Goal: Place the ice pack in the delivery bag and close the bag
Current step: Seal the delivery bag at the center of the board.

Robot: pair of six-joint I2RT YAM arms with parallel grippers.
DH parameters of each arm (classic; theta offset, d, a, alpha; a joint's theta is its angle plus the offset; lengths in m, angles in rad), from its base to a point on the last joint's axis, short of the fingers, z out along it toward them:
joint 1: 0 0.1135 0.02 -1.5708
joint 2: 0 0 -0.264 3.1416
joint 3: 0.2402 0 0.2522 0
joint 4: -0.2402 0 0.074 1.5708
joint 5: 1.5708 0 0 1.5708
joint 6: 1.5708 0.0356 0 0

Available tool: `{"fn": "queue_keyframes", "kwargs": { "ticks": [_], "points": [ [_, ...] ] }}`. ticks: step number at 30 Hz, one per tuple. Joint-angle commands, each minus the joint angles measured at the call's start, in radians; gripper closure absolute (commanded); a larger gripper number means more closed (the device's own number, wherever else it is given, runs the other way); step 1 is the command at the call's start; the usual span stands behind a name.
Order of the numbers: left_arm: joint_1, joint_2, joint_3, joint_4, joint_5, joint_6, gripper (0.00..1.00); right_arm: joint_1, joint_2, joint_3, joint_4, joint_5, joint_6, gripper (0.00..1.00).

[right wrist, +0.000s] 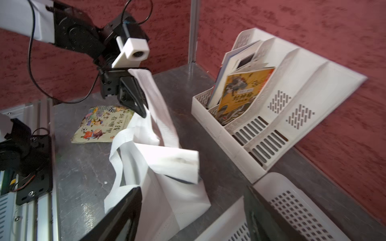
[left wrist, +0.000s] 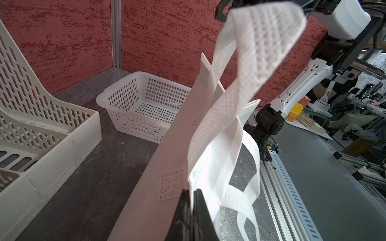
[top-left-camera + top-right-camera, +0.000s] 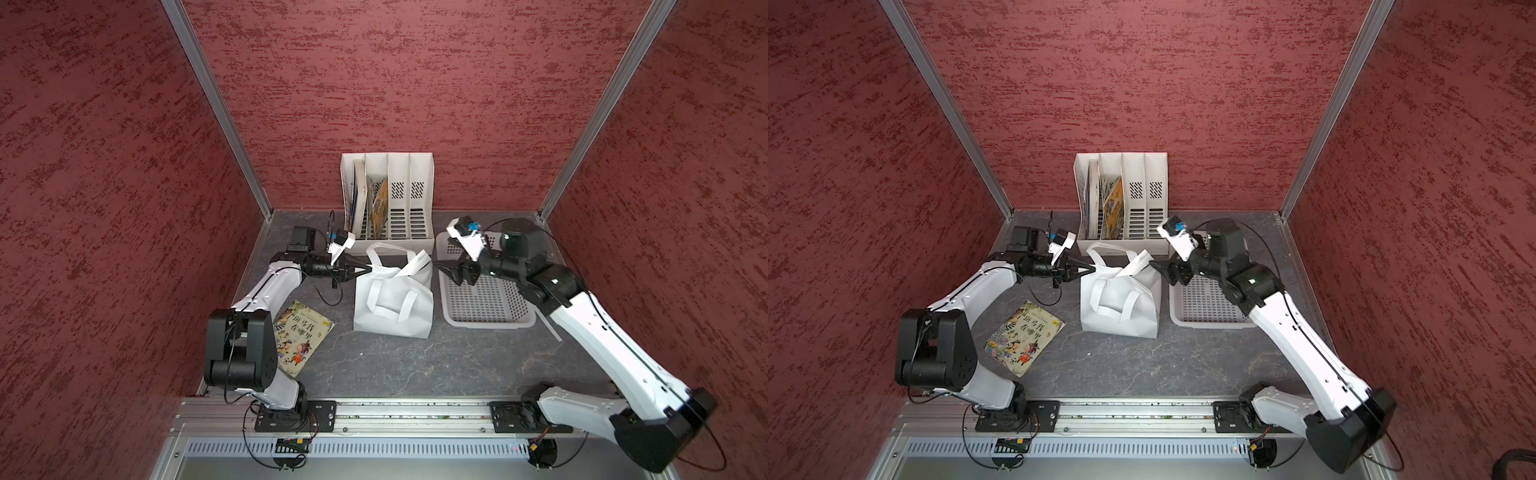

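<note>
That bag (image 3: 390, 307) is floppy, light fabric, so the left tool (image 3: 366, 269) pinching the rim makes sense; right tool (image 3: 448, 272) hangs spread, empty.

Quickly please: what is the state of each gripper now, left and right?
Left gripper: shut on the rim of the delivery bag.
Right gripper: open, holding nothing.

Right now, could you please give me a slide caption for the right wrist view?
Left gripper shut on the rim of the bag; right gripper open near it, rack behind.
</note>
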Motion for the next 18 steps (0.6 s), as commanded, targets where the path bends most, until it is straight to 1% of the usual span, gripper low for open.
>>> {"fn": "queue_keyframes", "kwargs": {
  "ticks": [1,2,5,8,10,12,14,15,16,18],
  "points": [
    [0.001,-0.02,-0.012,0.002,0.012,-0.008,1.0,-0.06,0.067,-0.067,-0.019,-0.217,-0.146,0.19],
    [0.001,-0.021,-0.01,0.002,0.013,-0.008,1.0,-0.06,0.09,-0.06,-0.036,-0.235,-0.193,0.18],
    [0.003,-0.021,-0.005,-0.005,0.018,-0.007,1.0,-0.06,0.204,0.001,-0.059,-0.265,-0.247,0.2],
    [0.001,-0.019,-0.001,-0.01,0.018,-0.008,1.0,-0.058,0.334,0.108,-0.117,-0.363,-0.299,0.27],
    [0.002,-0.018,0.002,-0.014,0.02,-0.009,1.0,-0.038,0.402,0.157,-0.164,-0.374,-0.357,0.3],
    [0.003,-0.018,0.003,-0.018,0.022,-0.009,1.0,-0.014,0.44,0.181,-0.191,-0.371,-0.406,0.34],
    [0.004,-0.019,0.005,-0.02,0.023,-0.01,1.0,-0.002,0.464,0.194,-0.191,-0.399,-0.421,0.42],
    [0.005,-0.018,0.005,-0.021,0.021,-0.013,1.0,-0.001,0.467,0.195,-0.184,-0.411,-0.415,0.49],
    [0.006,-0.017,0.006,-0.019,0.019,-0.018,1.0,-0.001,0.467,0.196,-0.177,-0.414,-0.406,0.57],
    [0.017,-0.016,0.005,0.01,0.008,-0.063,1.0,0.0,0.461,0.194,-0.186,-0.402,-0.411,0.81]
  ]
}}
